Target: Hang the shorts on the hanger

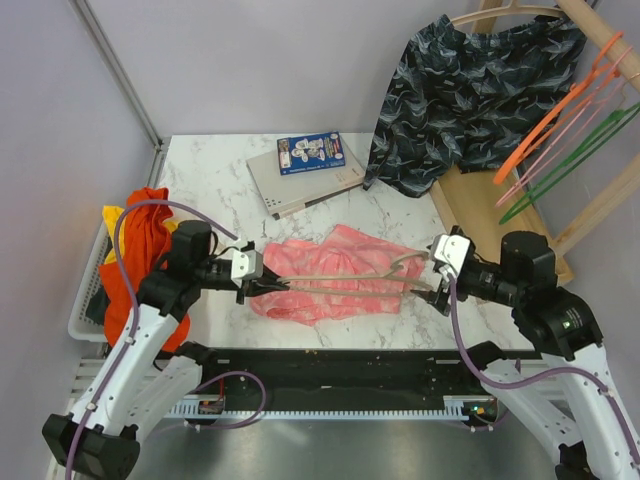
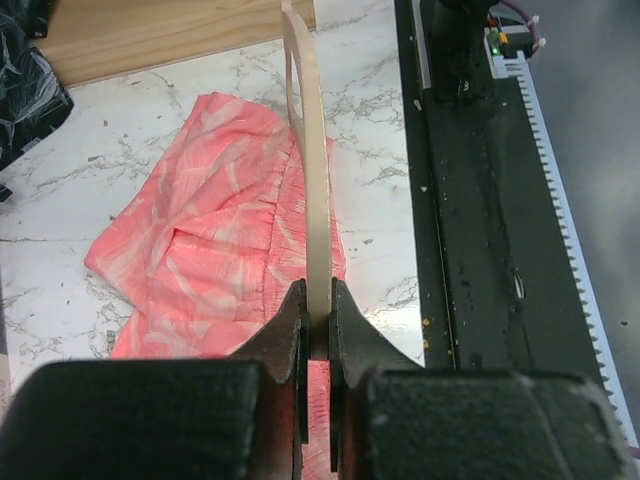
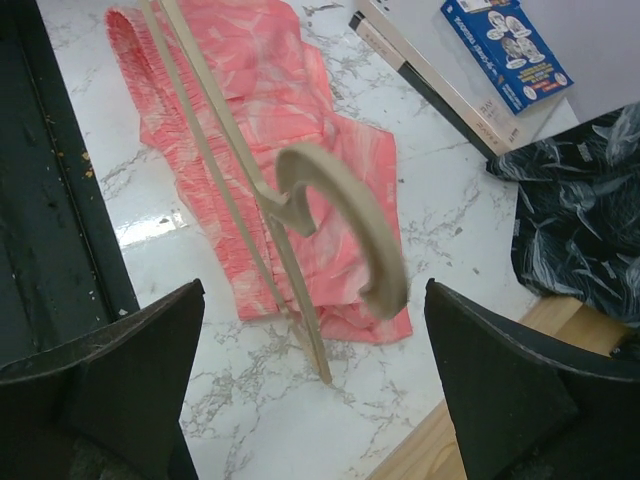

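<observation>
Your left gripper (image 2: 318, 302) is clamping one end of the hanger (image 2: 310, 170), holding it over the shorts (image 2: 210, 250), which are lying crumpled on the table (image 2: 378, 130). Your right gripper (image 3: 315, 345) is gaping wide around the hook (image 3: 368, 225) without touching it. Navy shorts (image 1: 460, 90) and a book (image 1: 305, 165) are sitting beyond.

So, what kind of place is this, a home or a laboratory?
Probably a robot test cell, not a home: arms mounted at a marble-look table, bare walls close around it, and a wooden rack with hangers and dark shorts.
</observation>
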Tool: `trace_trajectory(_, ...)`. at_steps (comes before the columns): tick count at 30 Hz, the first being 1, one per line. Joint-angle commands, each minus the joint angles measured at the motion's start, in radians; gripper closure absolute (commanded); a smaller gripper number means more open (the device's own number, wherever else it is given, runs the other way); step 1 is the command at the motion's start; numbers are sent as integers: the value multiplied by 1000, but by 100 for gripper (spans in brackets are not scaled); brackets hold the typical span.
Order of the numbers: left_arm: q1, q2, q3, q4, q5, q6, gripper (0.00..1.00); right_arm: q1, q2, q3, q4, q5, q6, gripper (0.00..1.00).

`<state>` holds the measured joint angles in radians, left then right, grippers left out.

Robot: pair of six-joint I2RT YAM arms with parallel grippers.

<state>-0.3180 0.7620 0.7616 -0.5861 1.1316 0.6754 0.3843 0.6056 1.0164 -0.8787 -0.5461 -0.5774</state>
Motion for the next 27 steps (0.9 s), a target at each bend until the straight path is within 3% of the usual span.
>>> trace_trajectory(1,0,19,65,-96,60,214,98,4,69,82,-49,-139,-151,2)
trace_trajectory(2,0,22,73,-103,62,231,98,4,100,93,-55,-158,-168,3)
trace_trajectory(5,-1,43,82,-104,68,263,98,2,157,134,-89,-236,-219,20)
trace_trajectory(6,-3,48,85,-103,74,273,98,4,170,148,-98,-254,-232,33)
trace_trajectory(10,-6,72,105,-104,76,299,98,4,249,185,-224,-295,-366,60)
trace_trajectory(12,-6,76,111,-101,65,297,98,5,295,214,-267,-287,-443,100)
trace_trajectory(15,-6,66,108,-90,27,273,97,4,325,247,-292,-261,-466,100)
trace_trajectory(16,-4,63,110,-78,-1,215,89,4,333,267,-298,-250,-463,100)
trace_trajectory(17,-4,48,122,-67,-33,176,74,4,361,289,-308,-220,-461,100)
trace_trajectory(18,-3,37,133,-61,-100,143,52,5,376,347,-327,-206,-482,100)
trace_trajectory(20,-1,4,178,-75,-159,78,40,7,429,407,-399,-160,-518,100)
trace_trajectory(21,-1,-33,191,-80,-200,69,25,7,448,459,-414,-143,-518,100)
trace_trajectory(22,-3,-49,203,-86,-216,69,19,8,466,484,-443,-131,-519,100)
trace_trajectory(25,-10,-47,260,-122,-268,76,14,30,540,576,-486,-104,-504,100)
trace_trajectory(27,-27,34,324,-152,-318,88,14,73,586,629,-491,-80,-490,100)
